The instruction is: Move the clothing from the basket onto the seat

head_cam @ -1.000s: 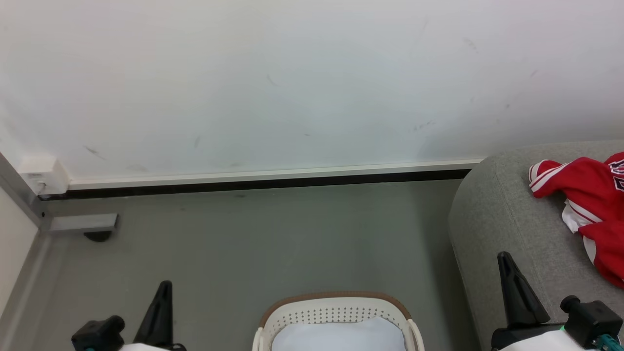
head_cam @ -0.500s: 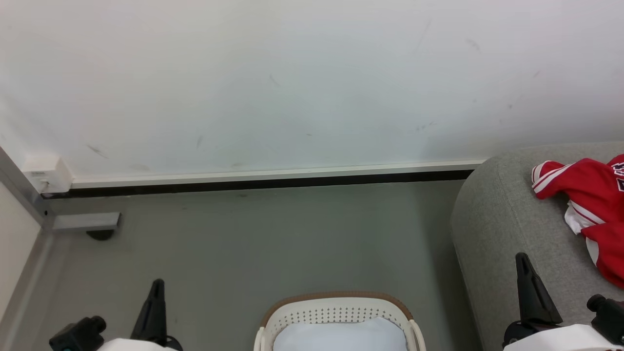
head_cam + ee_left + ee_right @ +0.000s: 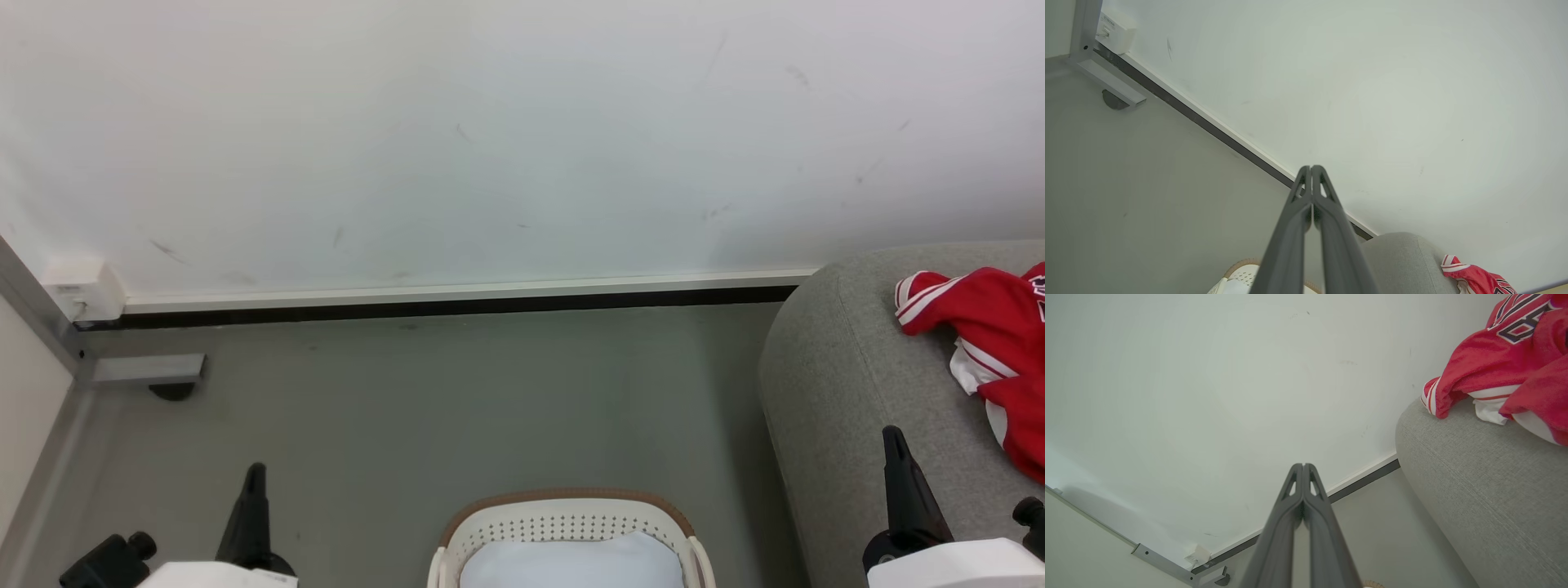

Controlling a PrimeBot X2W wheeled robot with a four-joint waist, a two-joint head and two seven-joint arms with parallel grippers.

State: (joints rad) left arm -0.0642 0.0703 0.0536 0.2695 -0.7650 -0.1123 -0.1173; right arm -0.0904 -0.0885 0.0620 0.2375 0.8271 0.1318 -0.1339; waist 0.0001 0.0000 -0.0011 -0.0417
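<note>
Since clothing (image 3: 992, 327) lies on the seat (image 3: 841, 384) and the half-seen basket (image 3: 571, 508) shows only a white sheet, the task seems done; left hand (image 3: 255, 474) and right hand (image 3: 891, 434) are closed, empty.

There is one rounded white perforated plastic basket (image 3: 571, 496) with a tan rim, one light grey fabric seat (image 3: 841, 384), one heap of red white-striped clothing (image 3: 992, 306), and two dark-fingered grippers: left gripper (image 3: 255, 472), right gripper (image 3: 891, 433).

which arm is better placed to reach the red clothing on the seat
Right. The right gripper hangs shut beside the seat, close to the clothing; the left gripper is across the basket, over the floor.
</note>
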